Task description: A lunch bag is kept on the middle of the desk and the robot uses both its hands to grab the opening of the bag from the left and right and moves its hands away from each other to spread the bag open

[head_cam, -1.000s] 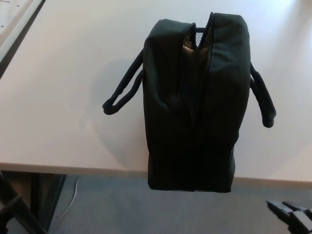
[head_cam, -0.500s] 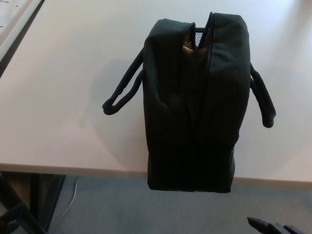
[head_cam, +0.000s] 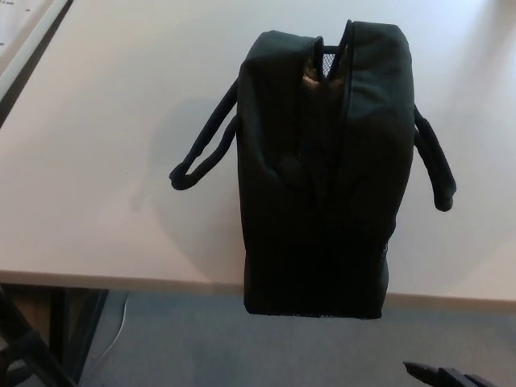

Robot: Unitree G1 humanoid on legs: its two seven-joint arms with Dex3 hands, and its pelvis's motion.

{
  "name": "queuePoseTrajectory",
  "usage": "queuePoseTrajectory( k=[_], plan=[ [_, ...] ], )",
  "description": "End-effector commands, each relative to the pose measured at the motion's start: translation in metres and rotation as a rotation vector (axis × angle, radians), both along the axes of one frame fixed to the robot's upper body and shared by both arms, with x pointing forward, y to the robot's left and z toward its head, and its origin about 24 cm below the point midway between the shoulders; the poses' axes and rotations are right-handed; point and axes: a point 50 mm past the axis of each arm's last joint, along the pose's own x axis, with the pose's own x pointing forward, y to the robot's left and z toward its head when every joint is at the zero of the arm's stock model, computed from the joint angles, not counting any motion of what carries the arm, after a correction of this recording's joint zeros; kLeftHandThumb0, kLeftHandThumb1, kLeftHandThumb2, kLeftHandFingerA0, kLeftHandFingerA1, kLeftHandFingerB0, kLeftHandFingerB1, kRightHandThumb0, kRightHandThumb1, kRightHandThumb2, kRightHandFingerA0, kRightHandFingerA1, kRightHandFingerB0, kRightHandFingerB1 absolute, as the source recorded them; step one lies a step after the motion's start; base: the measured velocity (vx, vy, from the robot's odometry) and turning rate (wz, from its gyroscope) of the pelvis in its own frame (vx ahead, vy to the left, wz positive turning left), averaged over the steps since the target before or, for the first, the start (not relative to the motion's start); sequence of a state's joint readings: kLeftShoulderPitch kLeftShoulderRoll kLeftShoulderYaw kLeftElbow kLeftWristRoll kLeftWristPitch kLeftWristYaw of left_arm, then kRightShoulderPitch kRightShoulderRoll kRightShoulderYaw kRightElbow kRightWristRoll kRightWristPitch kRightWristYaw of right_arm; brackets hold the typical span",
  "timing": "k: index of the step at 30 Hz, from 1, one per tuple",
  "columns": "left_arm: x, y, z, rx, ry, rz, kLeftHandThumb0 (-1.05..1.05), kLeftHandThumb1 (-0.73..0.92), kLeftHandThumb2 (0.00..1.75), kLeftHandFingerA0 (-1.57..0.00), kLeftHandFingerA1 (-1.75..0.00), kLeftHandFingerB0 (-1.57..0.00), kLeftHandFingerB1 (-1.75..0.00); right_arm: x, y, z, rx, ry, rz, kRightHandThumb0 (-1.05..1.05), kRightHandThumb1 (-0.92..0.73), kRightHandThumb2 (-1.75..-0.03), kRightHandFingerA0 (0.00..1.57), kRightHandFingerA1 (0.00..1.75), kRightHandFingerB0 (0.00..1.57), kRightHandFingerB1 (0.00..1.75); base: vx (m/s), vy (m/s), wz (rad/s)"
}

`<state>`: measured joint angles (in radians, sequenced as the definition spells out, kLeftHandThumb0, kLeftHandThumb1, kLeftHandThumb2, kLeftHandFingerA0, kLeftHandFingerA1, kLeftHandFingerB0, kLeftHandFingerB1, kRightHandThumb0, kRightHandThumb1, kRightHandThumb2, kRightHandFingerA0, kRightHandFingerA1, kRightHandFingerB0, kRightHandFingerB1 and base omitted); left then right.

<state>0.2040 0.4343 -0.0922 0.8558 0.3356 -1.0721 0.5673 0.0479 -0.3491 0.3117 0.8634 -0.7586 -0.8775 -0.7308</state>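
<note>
A black lunch bag (head_cam: 318, 173) stands on the white desk (head_cam: 105, 121), with its near end hanging over the front edge. Along the bag's top, the opening (head_cam: 322, 68) gapes a little at the far end, where mesh and a tan lining show. One carry handle (head_cam: 201, 153) lies out to the left and the other handle (head_cam: 435, 165) to the right. At the bottom right edge only the fingers of my right hand (head_cam: 443, 376) show; they are stretched out, hold nothing, and are well below the bag. A dark part at the bottom left corner may be my left hand (head_cam: 18, 359).
The desk's front edge (head_cam: 121, 278) runs across the lower picture, with grey floor (head_cam: 242, 347) below it. Dark desk legs (head_cam: 76, 322) stand at the lower left. A white panel (head_cam: 24, 32) lies at the far left corner.
My right hand has dropped lower and shifted left along the bottom edge. The dark part at the bottom left has sunk slightly. The bag has not moved.
</note>
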Motion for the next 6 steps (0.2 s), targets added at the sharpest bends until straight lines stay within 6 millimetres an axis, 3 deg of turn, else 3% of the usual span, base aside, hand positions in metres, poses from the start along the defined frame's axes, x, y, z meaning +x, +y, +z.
queuePoseTrajectory(
  k=[1, 6],
  plan=[
    [-0.0013, 0.0026, 0.0012, -0.013, 0.014, -0.014, -0.19, 0.48, 0.94, -0.44, -0.62, -0.12, -0.48, -0.0013, -0.0042, -0.0019, -0.02, 0.04, -0.018, -0.3, -0.7, -0.62, 0.49, 0.41, 0.35, 0.36, 0.0, 0.0, 0.0],
    [-0.0007, 0.0021, 0.001, -0.019, 0.021, -0.012, -0.2, 0.48, 0.94, -0.44, -0.62, -0.12, -0.48, -0.0012, -0.0038, -0.0013, -0.013, 0.042, -0.019, -0.29, -0.7, -0.61, 0.49, 0.42, 0.35, 0.36, 0.0, 0.0, 0.0]
  ],
)
